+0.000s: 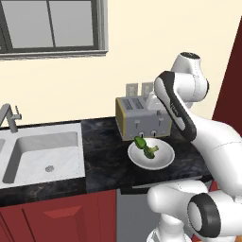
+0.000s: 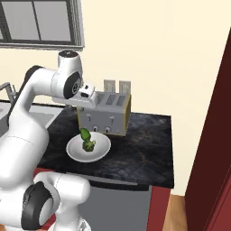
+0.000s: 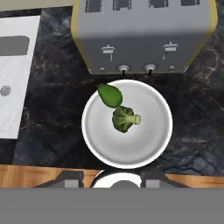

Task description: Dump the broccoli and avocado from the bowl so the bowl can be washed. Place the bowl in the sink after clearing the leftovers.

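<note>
so the bowl [image 3: 127, 151] sits on the dark counter [image 3: 57, 109], right in front of the toaster [image 3: 144, 33] and almost touching it. the broccoli [image 3: 124, 119] lies near the middle of the bowl. the avocado [image 3: 110, 96] lies beside it, up against the rim on the toaster side. the two bits look like they touch.

i think the bowl is hard and smooth, and not very heavy. it is wide and low, so i cannot get my fingers around the whole thing. i think i have to pinch the rim, one finger inside and one outside. the best spot looks like the bare rim on the near side, far from the food. a smooth rim can slip, and the bowl may tip when i lift it by one edge.

the broccoli and the avocado are small and loose. i think they will roll or slide out fast once the bowl tilts.

my hand hangs above the bowl and looks straight down at it. i cannot tell if my fingers are apart or together.

the toaster stands in the way on the far side, so i should not come in from there. the sink [image 1: 42, 153] is well off to the left, and the counter lies between it and the bowl.
</note>
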Controlling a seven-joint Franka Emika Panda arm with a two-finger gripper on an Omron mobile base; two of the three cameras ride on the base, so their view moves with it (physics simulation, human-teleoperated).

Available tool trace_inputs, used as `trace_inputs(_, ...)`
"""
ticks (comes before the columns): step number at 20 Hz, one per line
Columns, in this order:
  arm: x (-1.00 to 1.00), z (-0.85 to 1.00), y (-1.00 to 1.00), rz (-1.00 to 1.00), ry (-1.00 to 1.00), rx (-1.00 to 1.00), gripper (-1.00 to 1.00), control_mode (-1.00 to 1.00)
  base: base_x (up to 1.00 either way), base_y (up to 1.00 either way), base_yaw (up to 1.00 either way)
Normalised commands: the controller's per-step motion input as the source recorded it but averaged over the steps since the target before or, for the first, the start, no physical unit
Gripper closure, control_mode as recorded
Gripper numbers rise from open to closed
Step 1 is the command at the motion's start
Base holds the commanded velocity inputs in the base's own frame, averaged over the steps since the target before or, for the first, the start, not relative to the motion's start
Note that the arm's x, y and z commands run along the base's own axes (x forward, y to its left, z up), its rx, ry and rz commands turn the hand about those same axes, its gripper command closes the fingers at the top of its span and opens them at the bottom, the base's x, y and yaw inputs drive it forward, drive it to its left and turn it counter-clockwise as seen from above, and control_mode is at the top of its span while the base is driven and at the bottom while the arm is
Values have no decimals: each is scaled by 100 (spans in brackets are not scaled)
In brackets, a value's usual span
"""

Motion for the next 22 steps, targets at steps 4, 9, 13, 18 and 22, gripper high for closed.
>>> trace_inputs(4, -19, 0, -7, 0, -5, 0, -100, -100, 0, 0, 0)
trace_inputs(9, -27, -16, -39, 0, 0, 4, -100, -100, 0, 0, 0)
trace_inputs(13, -9, -31, -43, -4, 0, 16, -100, -100, 0, 0, 0)
trace_inputs(18, -3, -47, -34, -2, 0, 15, -100, -100, 0, 0, 0)
trace_inputs(22, -16, -62, -47, -3, 0, 8, -100, -100, 0, 0, 0)
